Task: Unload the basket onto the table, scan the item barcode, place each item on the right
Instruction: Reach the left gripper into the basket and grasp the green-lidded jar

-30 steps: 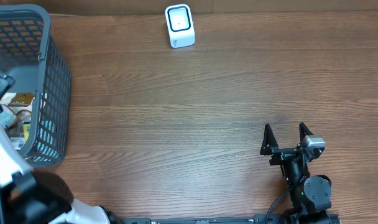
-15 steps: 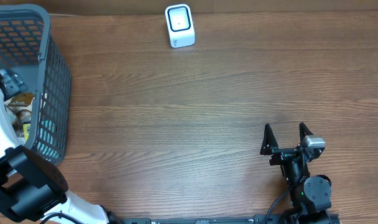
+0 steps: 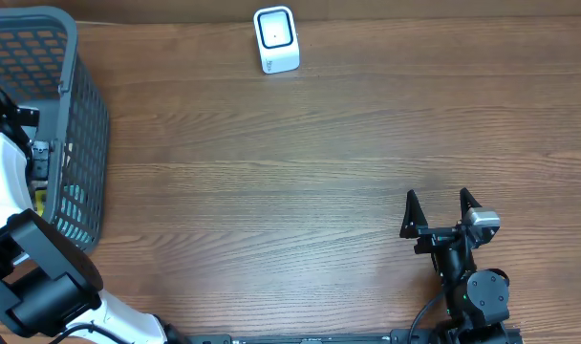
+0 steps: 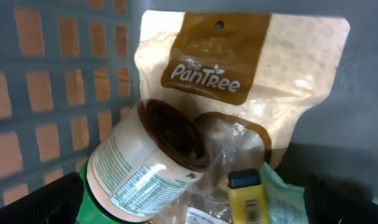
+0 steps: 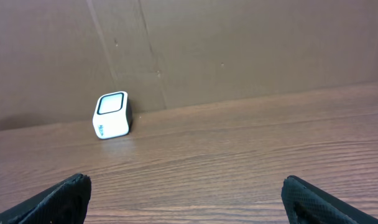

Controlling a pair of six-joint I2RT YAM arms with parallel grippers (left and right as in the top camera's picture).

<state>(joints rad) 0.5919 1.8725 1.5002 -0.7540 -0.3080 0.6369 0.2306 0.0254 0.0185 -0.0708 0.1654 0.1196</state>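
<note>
The table (image 3: 271, 191) is carrying a basket (image 3: 85, 124) at its left edge, with items heaped inside. Over the heap the left hand (image 4: 198, 202) is hanging, jaws spread wide and gripping nothing, likely lining up a pick. Low on the right, the right hand (image 3: 441, 212) is sitting wide open and empty. The pouch (image 4: 251, 81) is lying against the basket wall, with the jar (image 4: 148, 162) leaning on it. The scanner (image 3: 275, 39) is standing at the far edge, window tilted up for a barcode.

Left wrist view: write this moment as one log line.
left gripper open over jar, pouch in basket | right gripper open, empty | scanner idle
</note>
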